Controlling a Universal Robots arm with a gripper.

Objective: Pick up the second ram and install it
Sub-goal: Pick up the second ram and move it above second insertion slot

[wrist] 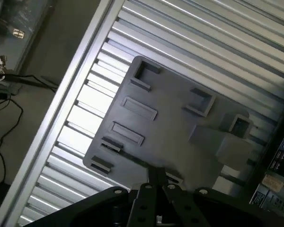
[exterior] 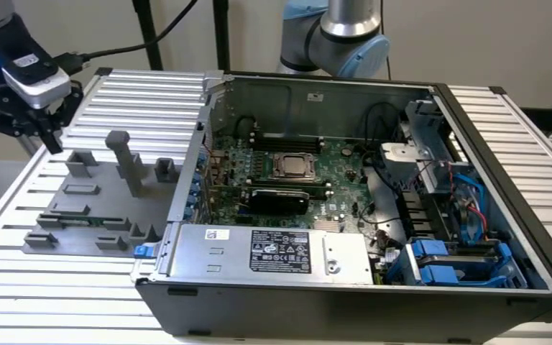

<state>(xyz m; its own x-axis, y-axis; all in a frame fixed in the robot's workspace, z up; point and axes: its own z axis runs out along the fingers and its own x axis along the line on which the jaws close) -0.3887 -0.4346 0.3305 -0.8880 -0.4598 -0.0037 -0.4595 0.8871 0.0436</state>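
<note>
Two closed fingers point(wrist: 155, 177) hang above the grey tray point(exterior: 113, 208) edge, second ram point(exterior: 77, 220) well apart.

Gripper: the gripper point(exterior: 51, 139) hangs at the far end of the exterior view's left, some way above the fixture plate.
Fixture plate: the grey fixture plate point(exterior: 94, 198) lies flat on the table, just beside the computer case on the exterior view's left.
Second ram: the second ram point(exterior: 77, 220) lies in a slot near the plate's near edge.
Computer case: the computer case point(exterior: 353, 302) lies open, with the processor point(exterior: 295, 166) mid-board and a black expansion card point(exterior: 278, 198) just nearer.
Arm joint: the arm joint point(exterior: 351, 43) stands behind the case's far wall.
</note>
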